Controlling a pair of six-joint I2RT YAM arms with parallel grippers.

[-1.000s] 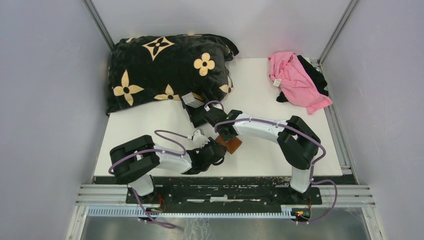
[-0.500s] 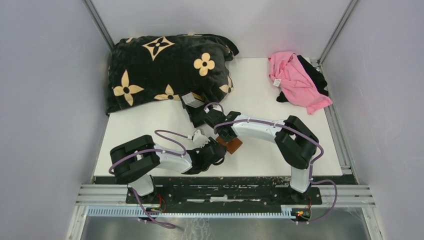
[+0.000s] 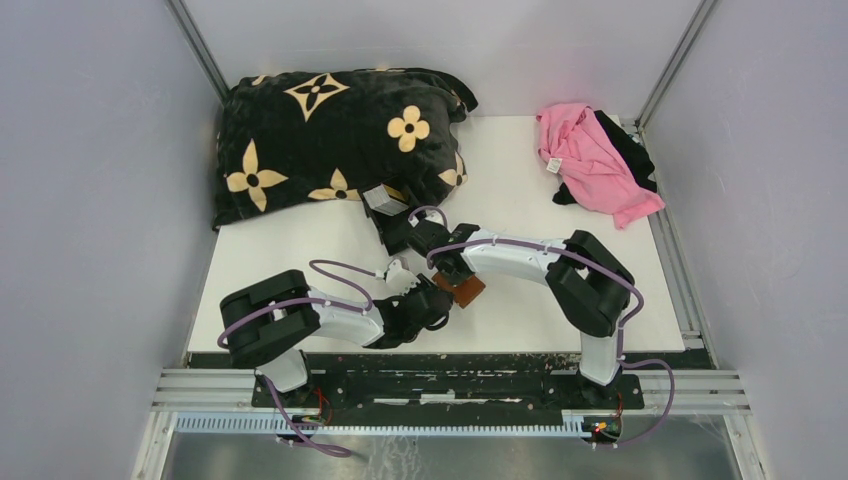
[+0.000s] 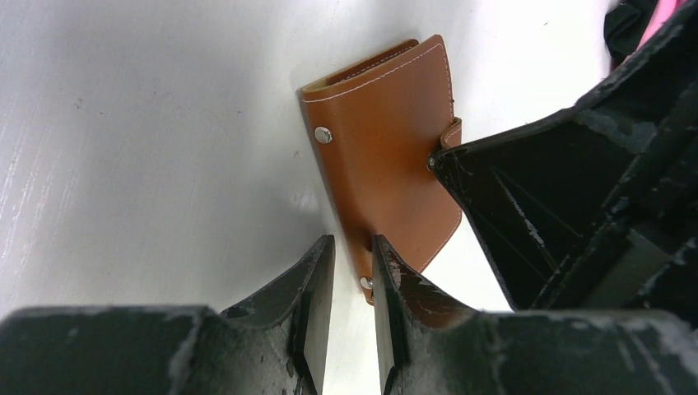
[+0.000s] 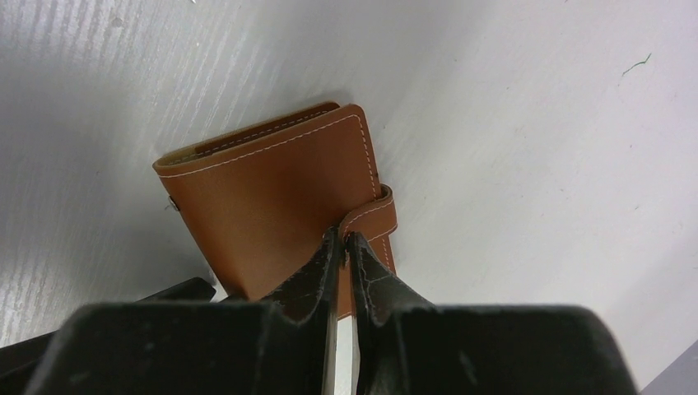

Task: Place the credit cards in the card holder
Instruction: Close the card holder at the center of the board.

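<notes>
the card holder [image 5: 272, 193] lies shut on the white tabletop [image 5: 535, 148], between the two arms on the near side, with both pincers at it. the right pincer [image 5: 344, 240] is all but closed, its tips nipped onto the snap tab [image 5: 374, 216] where the strap wraps over the cover's edge. that grip makes sense as the start of popping the snap, since no card can go in while the fold is fastened. the left pincer [image 4: 352, 247] sits at the opposite corner with its jaws a narrow way apart. the holder's edge runs up into that gap, but whether it is pinched there or merely braced i cannot tell. either way its place reads as an anchor — something to keep the light leather from sliding or lifting when the tab is pulled. the credit cards [image 3: 381, 199] show as a small pale stack well apart from the holder, farther back beside the flowered black blanket [image 3: 320, 130], with neither arm on them. so the job looks to be at its opening step — nothing is loaded yet. the pull ought to go gently away from the cover, or the whole holder may come up with the strap.
</notes>
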